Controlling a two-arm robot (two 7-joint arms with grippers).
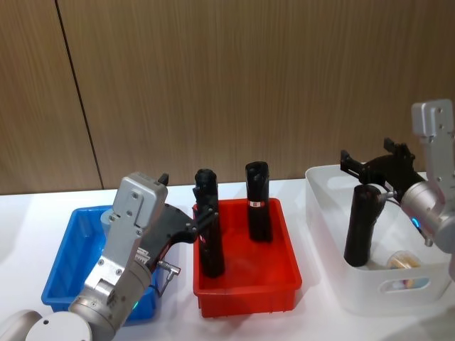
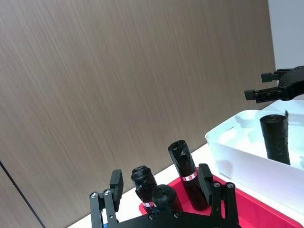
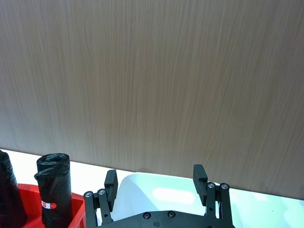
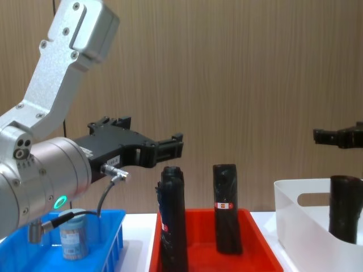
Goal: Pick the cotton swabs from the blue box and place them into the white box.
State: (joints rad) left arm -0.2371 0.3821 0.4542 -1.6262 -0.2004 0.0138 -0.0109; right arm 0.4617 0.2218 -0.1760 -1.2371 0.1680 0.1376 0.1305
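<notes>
Head view: the white box (image 1: 334,284) already holds one cotton swab tub (image 1: 405,261) lying beside a black roll (image 1: 361,226), so part of the job looks done. The right gripper (image 1: 370,165) hangs above that box, fingers spread and empty. The left gripper (image 1: 200,217) sits raised between the blue box (image 1: 67,263) and the red crate (image 1: 277,288), carrying nothing.

Left wrist view: its fingers (image 2: 116,183) stand apart, with the black rolls (image 2: 185,173) beyond.

Chest view: another cotton swab tub (image 4: 74,235) stands upright in the blue box, so at least this one is left to move.
</notes>
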